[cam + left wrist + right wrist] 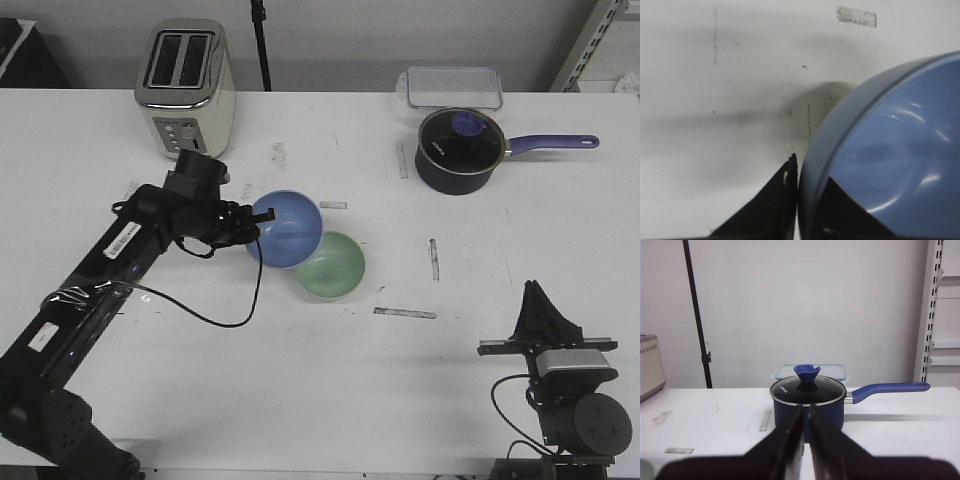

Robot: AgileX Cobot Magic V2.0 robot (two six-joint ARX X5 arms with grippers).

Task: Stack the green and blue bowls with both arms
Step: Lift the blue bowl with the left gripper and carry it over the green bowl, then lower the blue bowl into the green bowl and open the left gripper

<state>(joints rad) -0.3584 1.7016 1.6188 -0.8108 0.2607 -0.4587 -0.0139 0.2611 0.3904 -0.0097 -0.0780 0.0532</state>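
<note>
Right gripper (540, 300) idles nearest, jaws closed on nothing, while my left gripper (255, 225) pinches the blue bowl's (288, 226) rim, tilted over the green bowl (335, 268); next I judge lower and release.

Left arm extended forward-right over the table; left tool (258, 224) clamped on blue bowl (290, 226) rim. Right arm folded near table edge; right tool (541, 296) fingers pressed together.

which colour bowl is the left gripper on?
The blue bowl; the left gripper pinches its rim. Clearest in the front view.
</note>
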